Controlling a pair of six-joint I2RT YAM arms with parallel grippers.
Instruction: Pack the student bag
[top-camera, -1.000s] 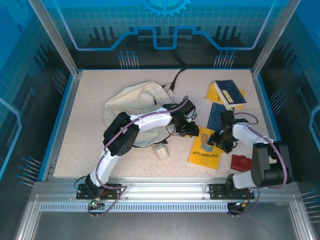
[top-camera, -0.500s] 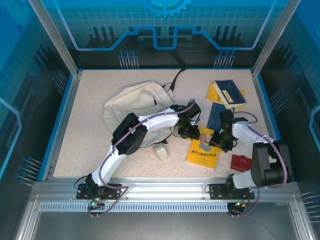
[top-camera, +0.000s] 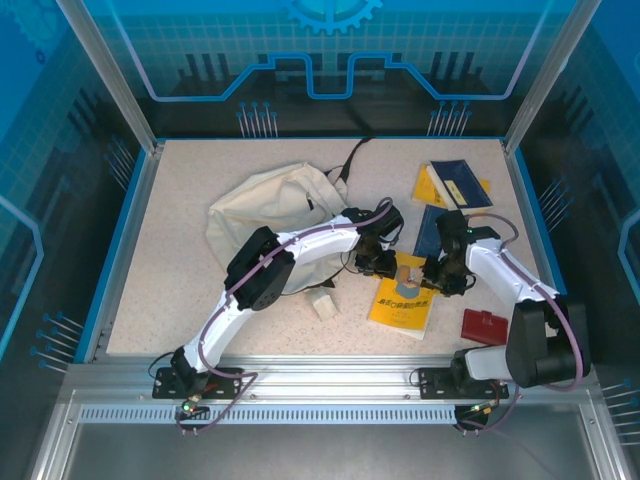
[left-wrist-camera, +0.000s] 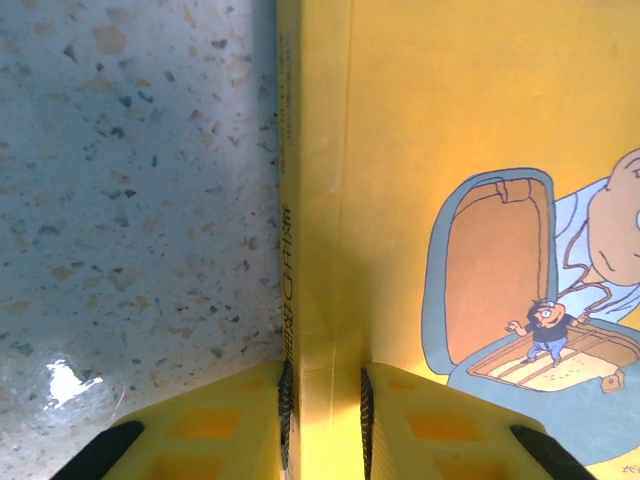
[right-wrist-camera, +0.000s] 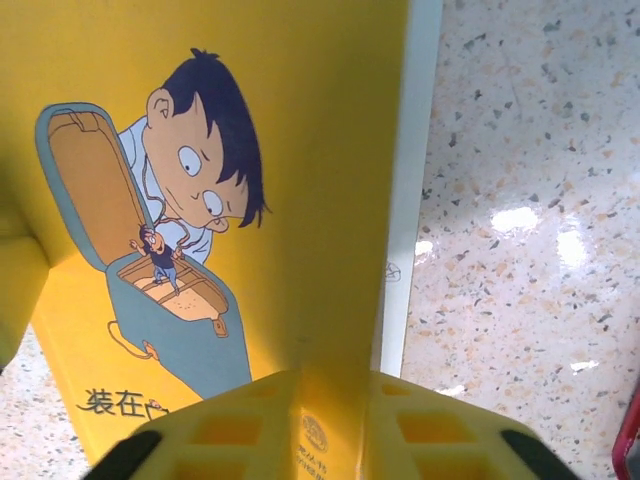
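Note:
The student bag (top-camera: 268, 212), cream fabric with a black strap, lies slumped at the back left of the table. A yellow picture book (top-camera: 401, 303) with a cartoon boy on its cover lies right of it, near the middle. My left gripper (top-camera: 376, 262) is at the book's left edge, and in the left wrist view it (left-wrist-camera: 323, 378) is shut on the book's spine (left-wrist-camera: 318, 230). At the book's right edge my right gripper (top-camera: 441, 279) holds on too. The right wrist view shows it (right-wrist-camera: 333, 378) shut on the cover's edge (right-wrist-camera: 345, 200).
A dark blue book (top-camera: 434, 228) lies just behind the right gripper. A blue book on a yellow one (top-camera: 456, 185) sits at the back right. A red case (top-camera: 483, 326) lies near the front right, and a small pale block (top-camera: 323, 304) in front of the bag.
My right gripper has shut on the book's right edge. The left gripper has tightened slightly on the spine, and the book has shifted a little to the left.

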